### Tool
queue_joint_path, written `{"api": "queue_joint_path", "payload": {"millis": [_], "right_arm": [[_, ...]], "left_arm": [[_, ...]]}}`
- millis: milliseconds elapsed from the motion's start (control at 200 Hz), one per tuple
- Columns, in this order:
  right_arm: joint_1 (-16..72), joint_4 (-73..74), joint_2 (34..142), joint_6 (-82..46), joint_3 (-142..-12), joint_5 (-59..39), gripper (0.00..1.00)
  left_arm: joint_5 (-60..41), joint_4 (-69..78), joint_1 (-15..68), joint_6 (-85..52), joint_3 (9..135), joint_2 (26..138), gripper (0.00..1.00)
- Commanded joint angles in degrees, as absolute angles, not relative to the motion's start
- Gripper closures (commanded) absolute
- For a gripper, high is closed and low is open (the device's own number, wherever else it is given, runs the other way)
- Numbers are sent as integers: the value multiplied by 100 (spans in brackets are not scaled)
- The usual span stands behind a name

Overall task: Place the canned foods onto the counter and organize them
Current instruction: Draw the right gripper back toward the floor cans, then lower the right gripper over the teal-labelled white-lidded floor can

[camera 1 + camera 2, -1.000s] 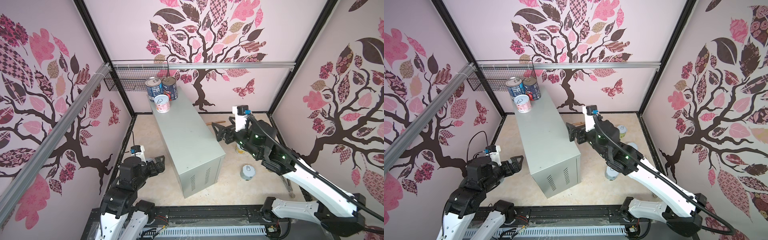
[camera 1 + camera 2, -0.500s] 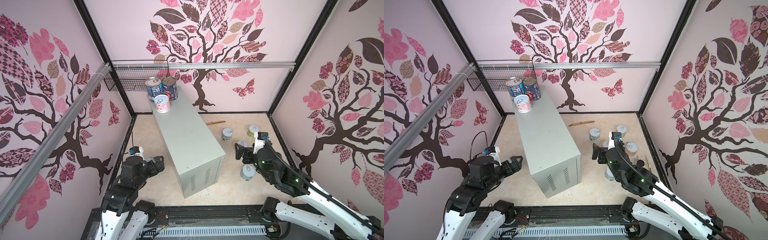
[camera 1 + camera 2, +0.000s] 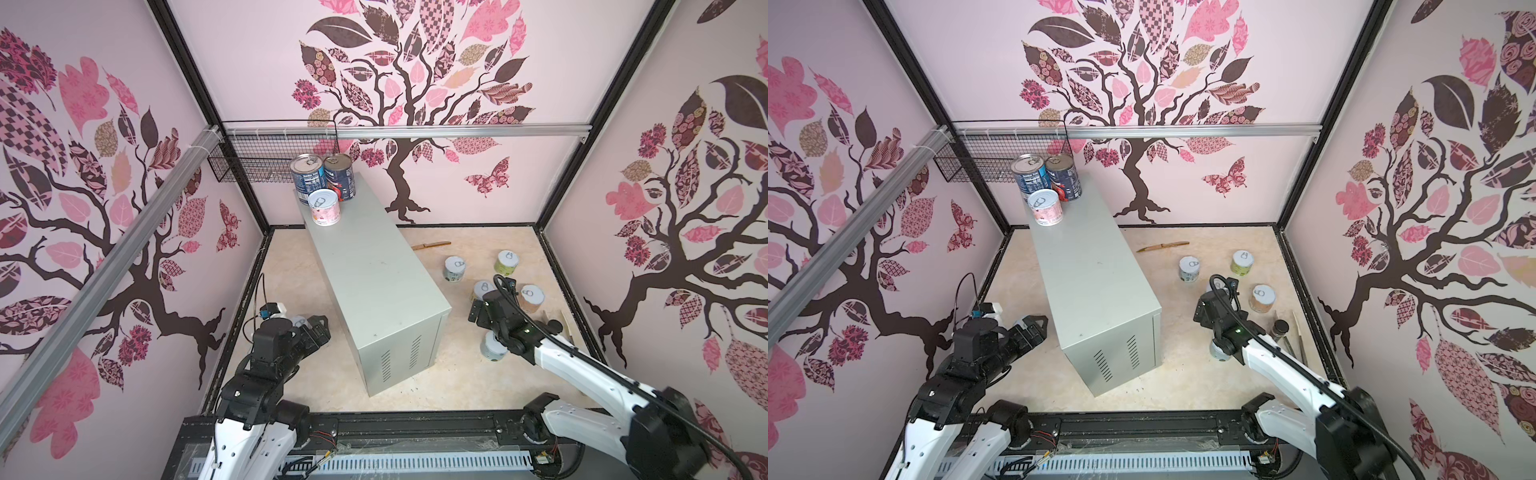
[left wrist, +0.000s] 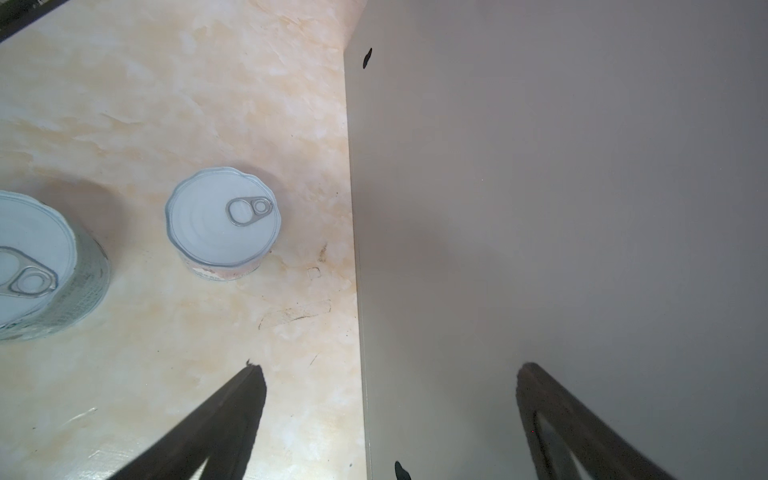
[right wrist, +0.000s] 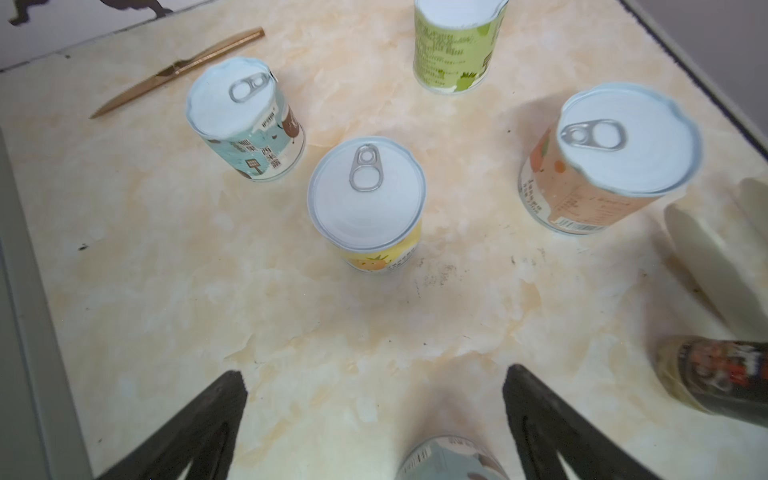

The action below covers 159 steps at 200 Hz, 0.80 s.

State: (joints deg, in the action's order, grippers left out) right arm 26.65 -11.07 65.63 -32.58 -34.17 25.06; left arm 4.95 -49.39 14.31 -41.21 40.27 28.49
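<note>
While both arms hung low on either side of the grey table (image 3: 374, 282), I counted ten tins in all. Three stood at the table's far end: a tall blue tin (image 3: 308, 176) and a tall dark tin (image 3: 340, 176) close together, with a short pink tin (image 3: 325, 208) just in front of them.

Five short tins stood upright on the floor (image 5: 291, 311) to the table's right: a teal tin (image 5: 245, 120), a green tin (image 5: 455, 45), a yellow tin (image 5: 368, 199), a peach tin (image 5: 602, 162) and a grey tin (image 5: 451, 459), half cut off in the right wrist view. Two more stood on the floor to the left, a pale tin (image 4: 222, 220) and a grey-green tin (image 4: 37, 266), near each other but apart.

I saw the left pincer (image 4: 390, 370) spread wide and empty, one finger over the floor, the other before the table's side wall. I found the right pincer (image 5: 374, 374) likewise spread, gripping nothing, short of the yellow tin. One golden knife (image 5: 178, 70) lay near the back wall, and one dark bottle (image 5: 715, 380) sat near the right wall.
</note>
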Motion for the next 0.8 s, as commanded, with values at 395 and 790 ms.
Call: {"api": "queue_joint_path", "payload": {"millis": [395,790], "right_arm": [[2204,513,8967,-3226,-4259,2628,0],[1926,856,9962,-3219,-4591,2510,0]], "left_arm": [[886,-4905,1459,-3015,4757,3517,2],[818,-4922,1674,-3001,4702,3748,2]]}}
